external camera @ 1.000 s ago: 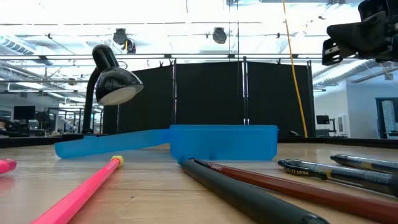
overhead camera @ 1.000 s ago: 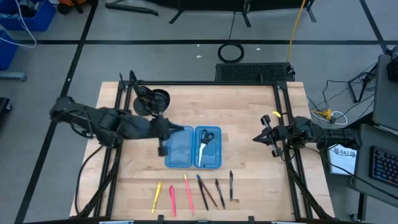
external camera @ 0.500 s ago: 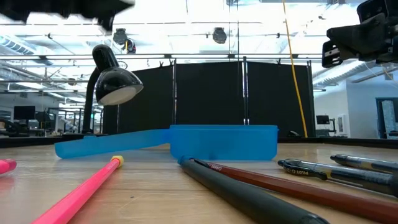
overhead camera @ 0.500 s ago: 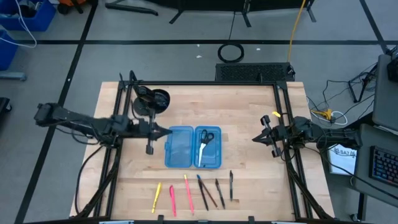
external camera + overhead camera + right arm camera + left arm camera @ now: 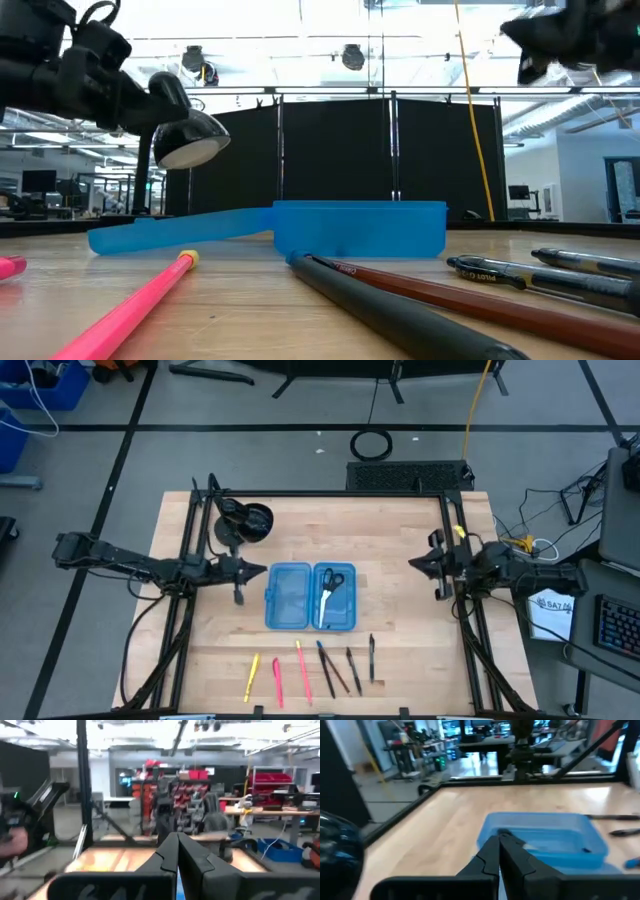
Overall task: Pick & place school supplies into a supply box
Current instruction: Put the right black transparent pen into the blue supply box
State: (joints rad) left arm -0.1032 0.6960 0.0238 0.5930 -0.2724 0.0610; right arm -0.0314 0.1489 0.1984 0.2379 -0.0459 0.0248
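Low in the high view, a row of pens and pencils lies on the bench (image 5: 400, 540): a yellow pen (image 5: 251, 674) and a short pink one (image 5: 277, 680) at lower left, a long pink-red pencil (image 5: 302, 671) beside them, then a blue-tipped pen (image 5: 324, 667), a brown pencil (image 5: 337, 671) and two dark pens (image 5: 353, 670) running toward lower centre. None of these is in the box, so I judge the task to be at an early step, with most of the picking left to do.

Above that row, in the middle of the frame, the supply box (image 5: 311, 597) lies open, its two blue halves side by side. The scissors (image 5: 331, 584) rest in the right-hand half; the left-hand half looks bare.

At mid-left, just beside the box's left edge but not touching it, is the left gripper (image 5: 262, 570), level with the box's upper edge. Its fingers (image 5: 492, 851) are pressed together with no gap and carry nothing. At mid-right, well apart from the box, the right gripper (image 5: 417, 564) hangs over the bench's right margin, its fingers (image 5: 172, 851) likewise closed and empty.

The next move, as I read it, calls for one arm to swing down-frame to the row, part its fingers and settle over a single pen; the blue pen and brown pencil lie close together, which could make a clean pick harder.

In the upper left of the bench stands a black desk lamp (image 5: 243, 521), clear of the work.
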